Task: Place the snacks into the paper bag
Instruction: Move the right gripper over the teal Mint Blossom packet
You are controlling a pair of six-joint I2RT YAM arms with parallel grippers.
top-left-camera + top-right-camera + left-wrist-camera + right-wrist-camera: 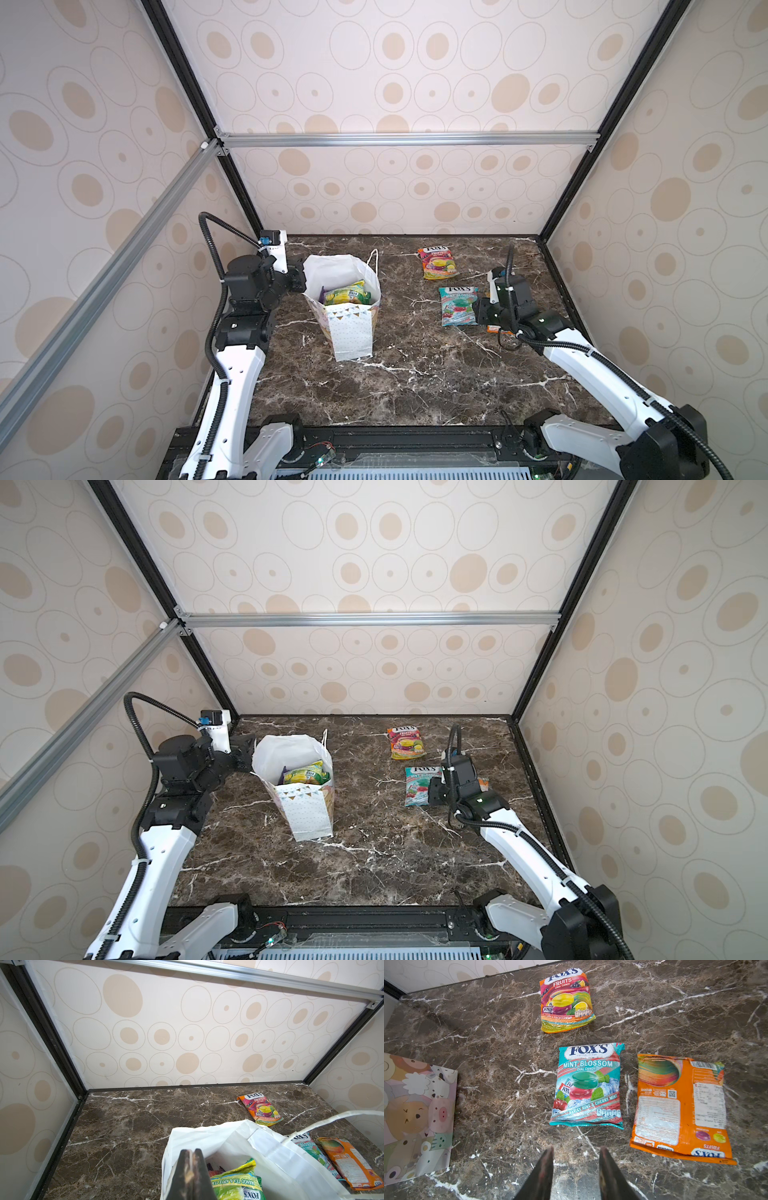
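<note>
In both top views the paper bag (351, 332) stands at about 9 o'clock from the middle of the table (415, 386), mouth up, with a yellow-green pouch (347, 293) lying in it and something purple beside that. My left pincer (300, 277) sits at the bag's rim on its 9 o'clock side. Three snacks lie on the table around 2 o'clock: a fruits pouch (438, 262) farthest back, a teal mint pouch (458, 305) nearer me, and an orange pouch (494, 329) mostly hidden under my right arm. The right pincer (482, 311) hangs just beside the mint pouch, at its 3 o'clock edge.

From the left wrist, the left pincer (192, 1152) has its jaws pressed together at the bag's rim; it looks to me like it pinches the paper to hold the mouth open. The yellow-green pouch (234, 1184) reads mango and apple tea.

From the right wrist, the right pincer (576, 1150) is parted and empty, with bare table between the jaws. The mint pouch (588, 1084) lies face up just ahead of the tips, while the orange pouch (681, 1109) is close beside it, face down, with a strip of table between.

I judge this as the reach for the next snack, most likely the mint pouch. Next I need to come down over its near edge, close on the seam, then lift and carry it toward 9 o'clock and let go above the bag's mouth. The film is slick and flat, so I expect a shallow bite could slip.
</note>
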